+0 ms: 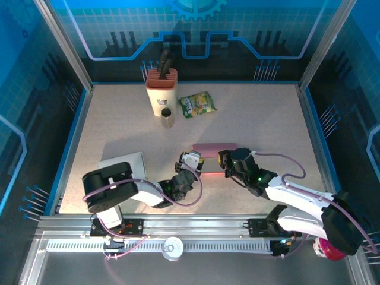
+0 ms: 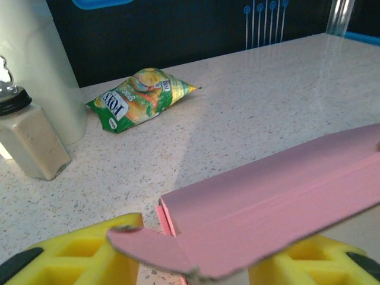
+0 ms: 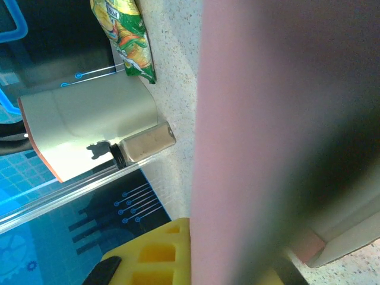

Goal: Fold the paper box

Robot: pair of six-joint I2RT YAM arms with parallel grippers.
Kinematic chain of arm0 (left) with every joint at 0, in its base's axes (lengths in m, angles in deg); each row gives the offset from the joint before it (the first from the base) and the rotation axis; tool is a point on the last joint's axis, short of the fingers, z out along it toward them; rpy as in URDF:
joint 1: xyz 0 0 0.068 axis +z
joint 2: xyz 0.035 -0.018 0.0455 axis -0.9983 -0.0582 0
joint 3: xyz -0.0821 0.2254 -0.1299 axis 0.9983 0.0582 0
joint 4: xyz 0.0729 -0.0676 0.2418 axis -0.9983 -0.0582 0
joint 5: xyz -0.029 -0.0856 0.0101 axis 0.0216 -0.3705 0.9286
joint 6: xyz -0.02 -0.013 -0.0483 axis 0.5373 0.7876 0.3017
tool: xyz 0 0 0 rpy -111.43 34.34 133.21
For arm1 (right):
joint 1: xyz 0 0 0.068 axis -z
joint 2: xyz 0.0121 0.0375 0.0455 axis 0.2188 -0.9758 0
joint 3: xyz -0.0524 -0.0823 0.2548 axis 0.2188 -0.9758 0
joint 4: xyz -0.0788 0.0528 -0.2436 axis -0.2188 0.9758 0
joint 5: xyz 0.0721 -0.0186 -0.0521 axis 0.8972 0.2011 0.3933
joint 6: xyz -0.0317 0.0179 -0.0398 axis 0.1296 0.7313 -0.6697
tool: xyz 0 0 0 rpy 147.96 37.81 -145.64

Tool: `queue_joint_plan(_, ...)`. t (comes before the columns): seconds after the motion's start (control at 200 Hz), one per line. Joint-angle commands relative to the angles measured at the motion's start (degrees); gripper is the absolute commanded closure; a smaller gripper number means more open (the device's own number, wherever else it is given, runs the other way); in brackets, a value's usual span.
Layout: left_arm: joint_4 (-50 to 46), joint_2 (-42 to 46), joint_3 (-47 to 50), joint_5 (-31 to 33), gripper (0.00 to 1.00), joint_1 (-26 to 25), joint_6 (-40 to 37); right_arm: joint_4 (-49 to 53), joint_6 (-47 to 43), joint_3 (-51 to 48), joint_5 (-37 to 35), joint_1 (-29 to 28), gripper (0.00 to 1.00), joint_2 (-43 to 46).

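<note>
Speckled table from above: the pink paper box stands partly folded between the left gripper and right gripper, one at each end. Left wrist: yellow fingers are spread, with the box flap loose just above and between them, so the panel could slip or flop as folding continues. Right wrist: jaws pressed together, apparently pinching the box wall beside its finger, though blur hides contact; a one-sided pinch may drag or crease the card.

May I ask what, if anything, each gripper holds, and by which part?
The right gripper pinches the pink paper box near its right end; the left gripper stands open.
</note>
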Motion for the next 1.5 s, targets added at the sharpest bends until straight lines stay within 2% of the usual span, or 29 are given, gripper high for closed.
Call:
queue_joint_plan(0.0, -7.9, 5.25, -0.16, -1.0, 0.48, -1.86, 2.64, -0.02, 0.69, -1.55, -0.37, 0.37, 1.0, 0.25)
queue_joint_plan(0.28, -27.97, 20.78, 1.69, -9.0, 0.41, -2.98, 18.76, -0.96, 0.72, -2.77, 0.25, 0.36, 1.0, -0.49)
queue_joint_plan(0.455, -45.66, 28.35, -3.2, -11.17, 0.35, -2.61, 28.11, -3.03, 1.3, -4.47, 1.28, 0.31, 1.0, -1.65)
queue_joint_plan(0.54, -56.25, 29.94, -6.7, -14.74, 0.34, 1.03, 35.21, -2.35, 0.76, -4.67, 1.02, 0.01, 1.0, -1.12)
queue_joint_plan(0.63, -61.73, 29.92, -8.57, -24.21, 0.35, 7.42, 40.51, -0.61, -0.61, -4.67, 0.45, -0.08, 1.0, -0.48)
queue_joint_plan(0.69, -61.88, 29.49, -9.15, -28.9, 0.35, 10.51, 41.21, 0.05, -1.31, -5.02, -0.13, -0.03, 1.0, 0.07)
queue_joint_plan(0.78, -61.82, 27.91, -10.58, -31.73, 0.37, 12.85, 39.77, 1.31, -2.15, -5.37, -0.8, -0.04, 1.0, 0.82)
queue_joint_plan(0.88, -60.24, 24.06, -11.9, -37.81, 0.39, 16.34, 39.21, 1.81, -2.86, -5.63, -0.9, 0.05, 1.0, 0.89)
queue_joint_plan(1.035, -55.36, 17.1, -13.29, -43.29, 0.41, 18.52, 38.61, 0.6, -3.02, -6.09, -0.21, 0.01, 1.0, -0.08)
queue_joint_plan(1.281, -50.03, 8.59, -15.59, -47.3, 0.47, 18.62, 38.76, 0.46, -4.3, -6.17, 0.77, 0.43, 1.0, -1.74)
queue_joint_plan(1.496, -46.49, 7.24, -14.22, -48.54, 0.53, 18.64, 40.32, 0.47, -5.47, -7.13, 1.12, 0.63, 1.0, -2.29)
